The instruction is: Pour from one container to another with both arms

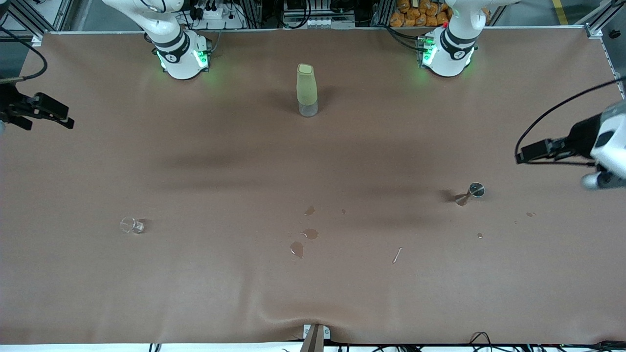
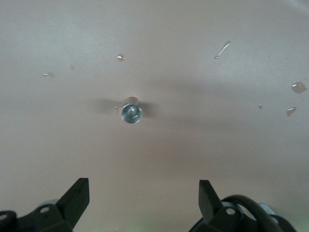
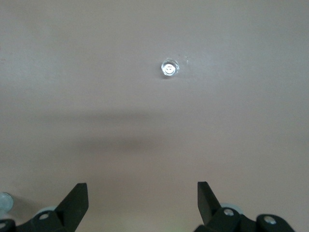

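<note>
The tiny clear glass cup (image 1: pixel 132 225) (image 3: pixel 169 68) stands upright on the brown table toward the right arm's end. The small silver jigger (image 1: pixel 472 192) (image 2: pixel 131 112) stands upright toward the left arm's end. My right gripper (image 1: pixel 66 117) (image 3: pixel 142 184) hangs open over bare table near the edge at its own end, well apart from the cup. My left gripper (image 1: pixel 521 154) (image 2: pixel 143 182) hangs open over bare table at the other end, apart from the jigger. Neither holds anything.
A tall pale yellow-green bottle (image 1: pixel 307 90) stands between the two arm bases. Small wet puddles (image 1: pixel 309 233) lie mid-table, nearer to the front camera than the bottle, with a thin wet streak (image 1: pixel 397 254) and droplets (image 1: pixel 530 214) toward the jigger.
</note>
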Robot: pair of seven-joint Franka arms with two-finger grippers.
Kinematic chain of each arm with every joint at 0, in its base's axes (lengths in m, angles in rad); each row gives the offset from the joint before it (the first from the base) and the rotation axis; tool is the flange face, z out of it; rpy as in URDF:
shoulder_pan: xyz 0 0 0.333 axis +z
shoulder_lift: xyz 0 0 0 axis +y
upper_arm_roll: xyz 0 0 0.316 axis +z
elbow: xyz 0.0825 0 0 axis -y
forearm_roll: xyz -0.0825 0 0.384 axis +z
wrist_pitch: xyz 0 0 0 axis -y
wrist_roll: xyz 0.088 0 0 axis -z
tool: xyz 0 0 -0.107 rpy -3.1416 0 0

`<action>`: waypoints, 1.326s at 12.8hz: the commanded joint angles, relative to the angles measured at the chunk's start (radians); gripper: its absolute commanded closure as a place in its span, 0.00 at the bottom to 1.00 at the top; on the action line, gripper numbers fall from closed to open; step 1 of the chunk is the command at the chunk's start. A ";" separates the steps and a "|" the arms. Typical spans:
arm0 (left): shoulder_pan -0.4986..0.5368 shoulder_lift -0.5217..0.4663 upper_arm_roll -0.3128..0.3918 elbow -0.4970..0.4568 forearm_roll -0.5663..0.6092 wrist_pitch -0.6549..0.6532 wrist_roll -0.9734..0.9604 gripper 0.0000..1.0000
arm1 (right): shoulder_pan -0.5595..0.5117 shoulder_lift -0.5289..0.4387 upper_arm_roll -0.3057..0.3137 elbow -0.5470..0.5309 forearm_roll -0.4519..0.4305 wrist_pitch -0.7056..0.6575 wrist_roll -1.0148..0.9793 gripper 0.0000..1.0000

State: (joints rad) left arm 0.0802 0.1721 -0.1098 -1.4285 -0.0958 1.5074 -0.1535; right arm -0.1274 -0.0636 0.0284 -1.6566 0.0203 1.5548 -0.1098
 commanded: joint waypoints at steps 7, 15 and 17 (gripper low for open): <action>-0.011 -0.244 -0.033 -0.231 0.121 0.140 -0.032 0.00 | -0.037 0.018 0.013 0.031 -0.013 -0.022 -0.014 0.00; 0.000 -0.230 -0.034 -0.155 0.087 0.042 -0.020 0.00 | 0.002 0.016 0.013 0.032 0.015 -0.035 -0.008 0.00; 0.007 -0.232 -0.030 -0.155 0.085 0.034 -0.020 0.00 | 0.015 0.011 0.010 0.034 0.013 -0.048 -0.007 0.00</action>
State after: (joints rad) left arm 0.0671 -0.0628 -0.1339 -1.6031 0.0031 1.5658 -0.1808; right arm -0.1227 -0.0533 0.0423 -1.6427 0.0225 1.5301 -0.1177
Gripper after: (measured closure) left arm 0.000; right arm 0.000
